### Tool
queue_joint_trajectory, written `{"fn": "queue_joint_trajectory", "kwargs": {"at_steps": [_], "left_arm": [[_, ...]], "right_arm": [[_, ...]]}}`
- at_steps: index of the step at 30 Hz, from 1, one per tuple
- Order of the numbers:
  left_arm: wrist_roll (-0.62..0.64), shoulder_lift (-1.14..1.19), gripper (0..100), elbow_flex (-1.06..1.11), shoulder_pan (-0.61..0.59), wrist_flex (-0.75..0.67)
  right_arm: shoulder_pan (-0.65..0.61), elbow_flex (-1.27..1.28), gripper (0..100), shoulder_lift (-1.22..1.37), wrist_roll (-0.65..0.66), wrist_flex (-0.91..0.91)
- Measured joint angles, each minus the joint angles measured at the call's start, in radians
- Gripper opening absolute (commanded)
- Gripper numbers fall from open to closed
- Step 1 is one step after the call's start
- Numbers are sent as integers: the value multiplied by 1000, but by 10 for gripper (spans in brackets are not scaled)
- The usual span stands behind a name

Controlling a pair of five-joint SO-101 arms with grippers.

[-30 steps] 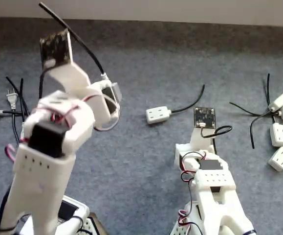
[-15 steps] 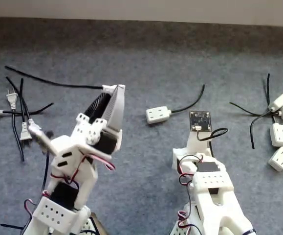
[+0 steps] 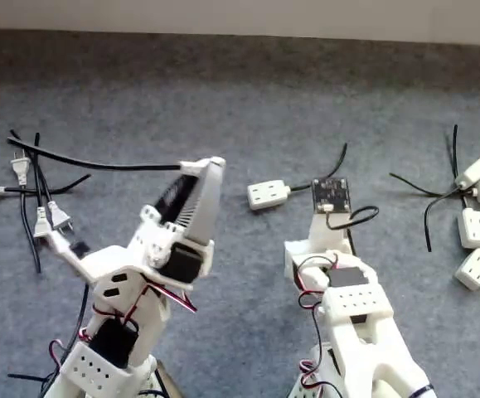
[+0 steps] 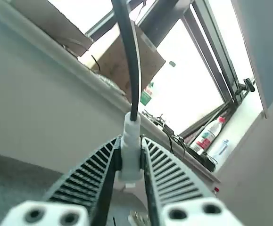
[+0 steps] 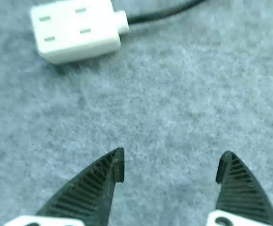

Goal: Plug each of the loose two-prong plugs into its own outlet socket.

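Surface (image 3: 248, 91): stretching grey and fuzzy under both arms, carrying every socket and loose cord.
Left arm (image 3: 132, 282): rising a little from the pose of a second ago, now held high and nosing toward the middle socket block (image 3: 267, 194).
Right arm (image 3: 351, 311): creeping forward and a touch leftward, closing on that same block.
Meaning for the task: looking like the run-in to the first insertion, with plug and helper both converging on one socket and nothing plugged in yet.
Socket cluster (image 3: 474, 228): sitting well apart at the far right edge, going untouched.
Cord (image 3: 90, 162): trailing from the raised plug back toward the left edge.
Left jaws: pinching the held plug (image 4: 130, 162) by its white body, cord running out of its back end.
Right jaws: standing spread wide, gripping nothing, hovering over bare surface near the block.
Held plug: riding clear of the surface, near the block but not at it; prongs staying hidden.
Loose plugs (image 3: 45, 222): waiting in the tangle at the left.
Writing: nothing readable showing on block or plug; labels on the bottles (image 4: 210, 135) by the window coming out too small to make out.
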Motion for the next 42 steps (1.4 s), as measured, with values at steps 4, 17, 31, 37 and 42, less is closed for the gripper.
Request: {"fn": "queue_joint_trajectory", "kwargs": {"at_steps": [4,17,31,37,42], "left_arm": [[21,0,6,0,83,133],[138,0,7,0,64,276],[138,100,7,2,169,262],[138,219,7,2,169,158],[138,273,7,2,170,110]], "right_arm": [[-51,-107,310,0,-55,37],[-72,-256,9,-20,-83,244],[-207,-78,7,-468,-84,264],[-269,8,7,-606,-84,264],[-275,9,7,-618,-84,264]]}}
